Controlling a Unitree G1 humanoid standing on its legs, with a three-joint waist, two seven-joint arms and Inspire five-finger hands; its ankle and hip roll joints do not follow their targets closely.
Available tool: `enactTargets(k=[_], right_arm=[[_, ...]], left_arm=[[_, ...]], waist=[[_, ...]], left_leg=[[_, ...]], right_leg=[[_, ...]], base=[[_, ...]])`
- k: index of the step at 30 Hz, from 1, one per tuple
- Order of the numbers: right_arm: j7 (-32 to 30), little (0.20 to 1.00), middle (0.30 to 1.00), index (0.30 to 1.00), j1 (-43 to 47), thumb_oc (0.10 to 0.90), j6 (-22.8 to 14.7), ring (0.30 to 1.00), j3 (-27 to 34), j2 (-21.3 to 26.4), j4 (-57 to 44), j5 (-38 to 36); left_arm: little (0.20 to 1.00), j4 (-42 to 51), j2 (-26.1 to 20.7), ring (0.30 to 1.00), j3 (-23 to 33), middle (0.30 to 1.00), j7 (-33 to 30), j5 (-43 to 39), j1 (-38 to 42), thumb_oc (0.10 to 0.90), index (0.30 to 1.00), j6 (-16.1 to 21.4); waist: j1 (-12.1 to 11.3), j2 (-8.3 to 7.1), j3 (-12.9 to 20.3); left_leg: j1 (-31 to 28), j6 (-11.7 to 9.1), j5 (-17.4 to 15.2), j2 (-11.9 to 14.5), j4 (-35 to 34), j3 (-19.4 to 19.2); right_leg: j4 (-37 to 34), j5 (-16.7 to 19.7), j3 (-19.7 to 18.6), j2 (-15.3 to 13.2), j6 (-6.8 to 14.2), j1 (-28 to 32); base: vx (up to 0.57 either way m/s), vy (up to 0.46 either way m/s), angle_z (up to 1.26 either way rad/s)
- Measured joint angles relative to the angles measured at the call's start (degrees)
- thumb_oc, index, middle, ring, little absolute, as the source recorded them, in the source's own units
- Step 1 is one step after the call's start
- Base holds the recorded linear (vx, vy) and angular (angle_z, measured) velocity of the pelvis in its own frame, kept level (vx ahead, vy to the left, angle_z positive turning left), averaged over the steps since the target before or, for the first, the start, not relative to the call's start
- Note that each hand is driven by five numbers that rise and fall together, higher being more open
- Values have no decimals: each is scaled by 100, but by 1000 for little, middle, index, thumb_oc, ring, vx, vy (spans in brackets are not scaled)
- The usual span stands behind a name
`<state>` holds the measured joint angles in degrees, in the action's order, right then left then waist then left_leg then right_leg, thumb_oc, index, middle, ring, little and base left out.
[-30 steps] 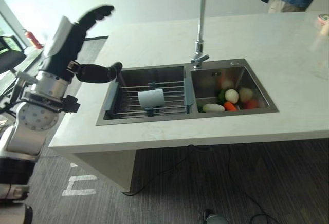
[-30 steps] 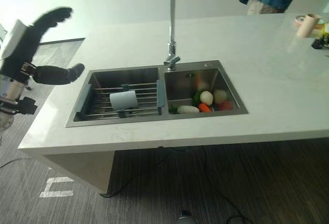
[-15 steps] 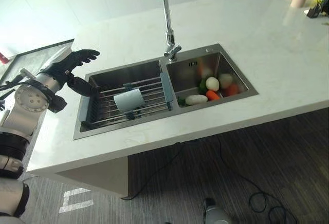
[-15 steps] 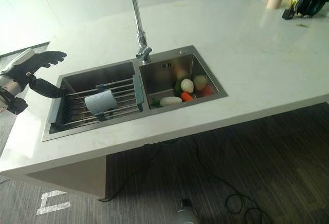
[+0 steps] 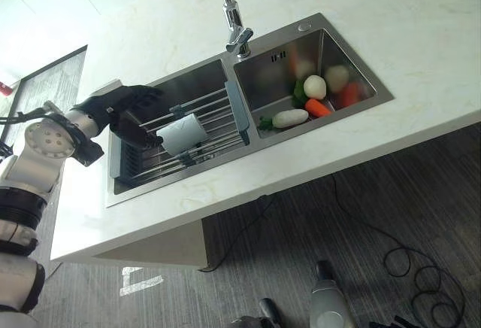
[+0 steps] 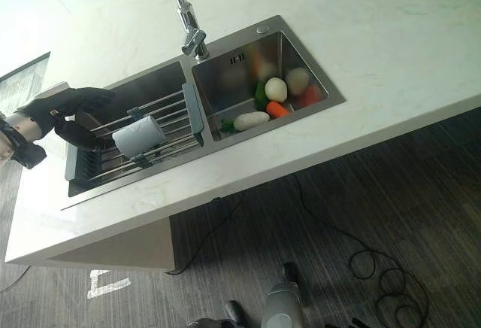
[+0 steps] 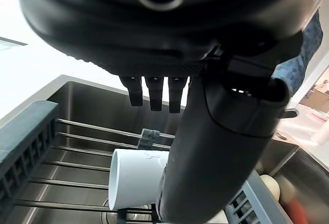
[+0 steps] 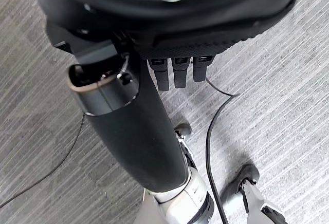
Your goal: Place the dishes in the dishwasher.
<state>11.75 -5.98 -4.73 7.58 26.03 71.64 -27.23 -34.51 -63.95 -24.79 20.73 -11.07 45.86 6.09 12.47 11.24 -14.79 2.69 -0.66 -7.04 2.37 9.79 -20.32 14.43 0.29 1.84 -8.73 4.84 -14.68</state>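
A pale blue cup lies on its side on a wire rack set across the left basin of a steel sink. My left hand reaches low over that rack from the left. It is open, fingers straight, and the thumb stretches toward the cup's left end. In the left wrist view the cup shows just past the thumb; I cannot tell whether they touch. My right hand hangs open over grey carpet, holding nothing.
The right basin holds vegetables: a white round one, a carrot and a long white root. A tall faucet stands behind the divider. White countertop surrounds the sink.
The whole picture has shifted, so the camera has moved. My left hand has come down from above the counter's left edge into the left basin, next to the cup.
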Motion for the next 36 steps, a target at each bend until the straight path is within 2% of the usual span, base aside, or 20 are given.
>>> enactTargets(k=[3, 9, 22, 26, 30, 36], right_arm=[[29, 900, 900, 900, 0, 800, -38, 900, 1, 25, 5, 0], [94, 900, 900, 900, -5, 800, -134, 900, 6, 143, 76, 1], [208, 900, 900, 900, -5, 800, -247, 900, 72, 150, 75, 2], [309, 900, 900, 900, 157, 800, -296, 900, 126, 239, 59, 0], [406, 900, 900, 900, 447, 800, -372, 900, 115, 328, -43, -32], [416, 900, 900, 900, 494, 800, -364, 900, 105, 355, -165, -109]], left_arm=[[900, 67, 9, 900, -2, 900, 1, 0, 2, 800, 900, 4], [900, 21, 9, 900, -36, 900, -8, 4, 5, 800, 900, 5], [900, -203, 65, 900, -34, 900, -441, 69, 17, 800, 900, -105], [900, -206, 422, 900, -33, 900, -575, 76, 120, 800, 900, -207], [900, -272, 423, 900, -33, 900, -676, 77, 551, 800, 900, -243], [900, -361, 423, 900, -98, 900, -659, 79, 705, 800, 900, -368]], waist=[[11, 1, 0], [22, 100, -34], [174, 30, -125], [216, 11, -533], [281, -22, -808], [232, -42, -870]], left_leg=[[15, 9, 6, -19, -4, -20], [9, 14, 9, -54, -16, -78], [134, 14, 9, -63, -3, -231], [304, 53, 43, -75, 30, -251], [534, 83, 65, -76, 107, -239], [556, 84, 90, -73, 90, -225]], right_leg=[[15, -11, -28, -10, 14, -43], [22, -11, -120, -26, 34, -89], [74, 23, -282, 1, 41, -332], [78, 102, -296, -10, 22, -496], [63, 219, -307, -20, 31, -659], [37, 246, -293, -17, 16, -664]], base=[[15, 26, -4], [15, 14, -3], [1, 8, -6], [-46, -7, -2], [-74, -27, 2], [-13, -5, 0]])
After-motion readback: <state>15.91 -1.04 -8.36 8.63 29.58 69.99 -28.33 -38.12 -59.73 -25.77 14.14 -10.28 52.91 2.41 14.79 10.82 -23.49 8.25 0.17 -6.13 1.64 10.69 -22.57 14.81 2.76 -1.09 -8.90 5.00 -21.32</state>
